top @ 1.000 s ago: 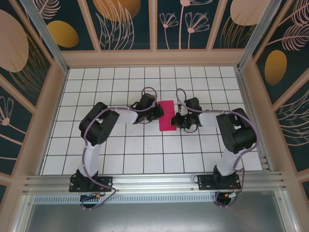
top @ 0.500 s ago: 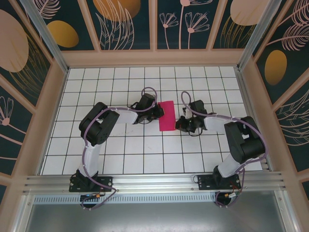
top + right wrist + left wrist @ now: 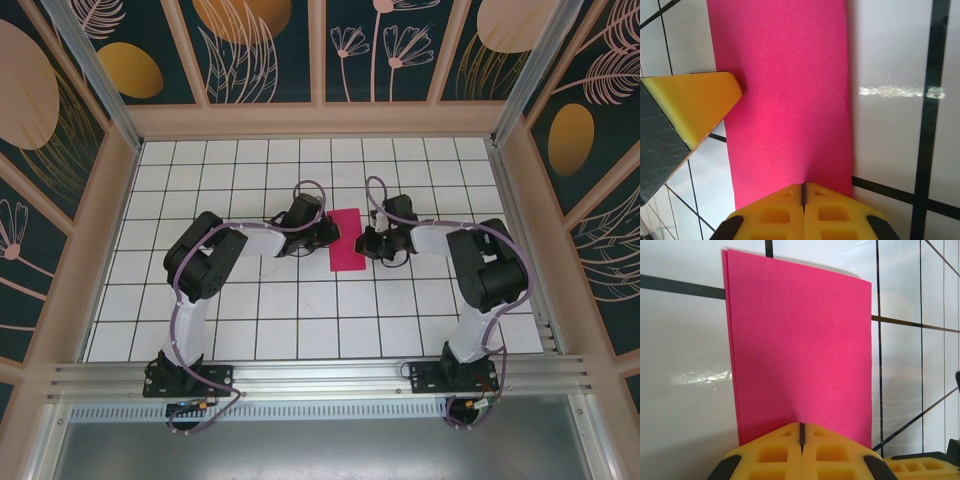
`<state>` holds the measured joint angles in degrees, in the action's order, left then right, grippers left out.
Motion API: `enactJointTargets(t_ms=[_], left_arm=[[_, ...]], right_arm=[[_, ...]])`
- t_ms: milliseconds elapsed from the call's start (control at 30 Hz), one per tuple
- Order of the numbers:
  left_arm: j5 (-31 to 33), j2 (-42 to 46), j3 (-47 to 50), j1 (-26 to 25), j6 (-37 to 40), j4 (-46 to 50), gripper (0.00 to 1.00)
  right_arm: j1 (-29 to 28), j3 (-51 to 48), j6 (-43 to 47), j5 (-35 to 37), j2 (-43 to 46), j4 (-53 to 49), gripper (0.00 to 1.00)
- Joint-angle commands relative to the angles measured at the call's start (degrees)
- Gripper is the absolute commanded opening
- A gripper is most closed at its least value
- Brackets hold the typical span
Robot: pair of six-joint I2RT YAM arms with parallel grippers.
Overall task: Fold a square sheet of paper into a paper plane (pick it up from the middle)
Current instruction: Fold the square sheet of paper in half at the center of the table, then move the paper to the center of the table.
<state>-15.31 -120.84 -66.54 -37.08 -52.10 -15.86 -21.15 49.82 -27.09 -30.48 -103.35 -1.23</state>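
The square sheet of paper (image 3: 346, 238) is magenta-pink and lies flat on the white tiled table, folded in half into a tall two-layer rectangle (image 3: 800, 340); it has no paper plane shape. My left gripper (image 3: 328, 233) is shut, and its yellow tips (image 3: 801, 427) rest on the sheet's left long edge. On the opposite long edge, my right gripper (image 3: 366, 243) is also shut, tips (image 3: 803, 187) on the paper (image 3: 785, 90). In the right wrist view the left gripper's yellow finger (image 3: 695, 105) touches the far edge.
The table (image 3: 300, 300) is white tile with black grid lines, walled by wooden-framed patterned panels (image 3: 320, 60) at the back and sides. Both arm bases (image 3: 190, 378) sit on the metal rail at the near edge.
The right gripper swung out to the right, away from the paper, then came back onto its right edge a little farther back. The left arm and the sheet stayed put.
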Motion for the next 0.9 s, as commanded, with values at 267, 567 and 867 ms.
enactJointTargets(t_ms=[267,567,867], left_arm=[[8.7,-5.7,4.8,1.3,2.0,14.7,0.0],[5.6,0.1,1.2,1.3,7.3,13.1,0.0],[5.7,12.3,-3.2,1.4,9.7,13.3,0.25]], right_arm=[[-0.5,-13.9,0.9,-1.4,9.1,-2.9,0.0],[-1.8,-10.4,-1.5,1.0,14.0,-2.1,0.0],[-3.9,-6.0,-2.0,9.7,14.2,-4.3,0.0]])
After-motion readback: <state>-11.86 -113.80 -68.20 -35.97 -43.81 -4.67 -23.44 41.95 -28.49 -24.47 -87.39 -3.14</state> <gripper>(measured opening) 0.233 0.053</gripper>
